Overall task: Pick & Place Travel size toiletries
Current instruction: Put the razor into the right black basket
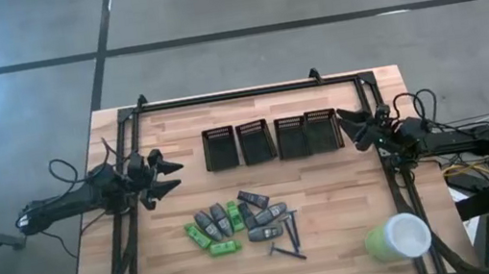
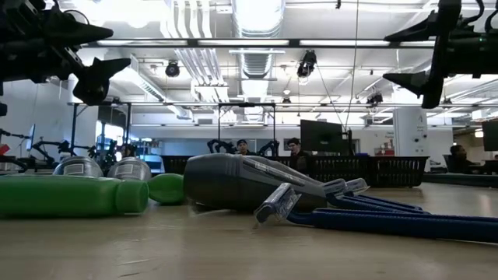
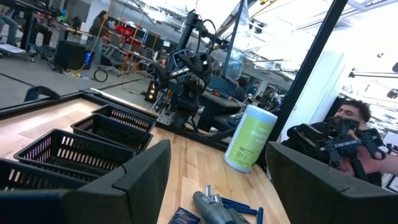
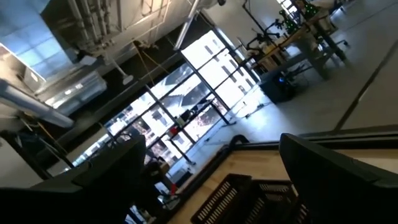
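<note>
Toiletries point(image 1: 241, 225) lie in a loose pile on the table's point(image 1: 338, 240) near-centre, in front of the row of 4 bins point(image 1: 272, 139) and well apart from them. Pile = green packets point(image 1: 225, 248) on its left side, grey tubes point(image 1: 264, 234) in the middle, dark sticks point(image 1: 286, 247) at its near-right edge. Cup point(image 1: 398, 237) stands off at the near-right corner.

L gripper point(image 1: 170, 175) hovers above the table left of the bins, fingers spread, nothing between them. R gripper point(image 1: 350, 128) hangs by the rightmost bin, likewise spread and empty; its wrist cam looks out past the bins, not at the pile.

Key relation: pile sits toward the near edge from both grippers, and the L one looks nearer, esp. to the packets. Tubes' long axes point every which way, two sticks run roughly front to back and one slantwise across the table, so wrist yaw prob. needs setting per item. Nothing picked yet, by the look of it.
</note>
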Action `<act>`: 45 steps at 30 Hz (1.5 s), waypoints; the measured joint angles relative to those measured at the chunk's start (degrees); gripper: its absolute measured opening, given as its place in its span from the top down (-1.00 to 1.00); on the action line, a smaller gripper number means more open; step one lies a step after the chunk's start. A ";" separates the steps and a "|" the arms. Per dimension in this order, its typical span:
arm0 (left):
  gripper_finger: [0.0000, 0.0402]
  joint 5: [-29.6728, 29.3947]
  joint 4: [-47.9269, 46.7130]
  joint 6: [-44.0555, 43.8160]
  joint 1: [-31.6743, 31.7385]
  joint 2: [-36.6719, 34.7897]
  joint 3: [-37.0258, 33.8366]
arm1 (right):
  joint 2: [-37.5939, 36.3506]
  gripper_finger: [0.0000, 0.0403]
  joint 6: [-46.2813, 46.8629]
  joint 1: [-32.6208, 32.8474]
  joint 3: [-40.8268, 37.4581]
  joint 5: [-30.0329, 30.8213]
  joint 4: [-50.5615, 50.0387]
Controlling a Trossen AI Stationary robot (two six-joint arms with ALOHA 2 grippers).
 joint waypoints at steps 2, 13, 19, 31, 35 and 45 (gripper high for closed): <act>-0.34 0.00 0.00 -0.01 0.00 -0.01 0.00 | -0.17 -0.80 -0.68 0.00 0.02 0.75 0.50; -0.34 0.00 0.00 0.00 0.00 -0.01 0.00 | -0.08 -0.81 -1.48 0.02 0.02 1.37 0.89; -0.34 -0.01 0.02 0.00 0.00 0.00 0.00 | -0.93 -0.81 1.03 0.02 -0.02 -5.19 1.61; -0.34 -0.02 -0.12 -0.02 -0.01 0.03 0.00 | -1.99 -0.81 -12.04 0.02 -0.05 -12.59 6.26; -0.34 -0.02 -0.19 -0.02 0.00 0.03 0.00 | -0.09 -0.81 -20.67 0.15 -0.01 -15.02 16.67; -0.34 -0.02 -0.35 -0.02 -0.01 0.03 0.00 | 15.45 -0.81 -30.90 0.15 0.28 -29.88 38.13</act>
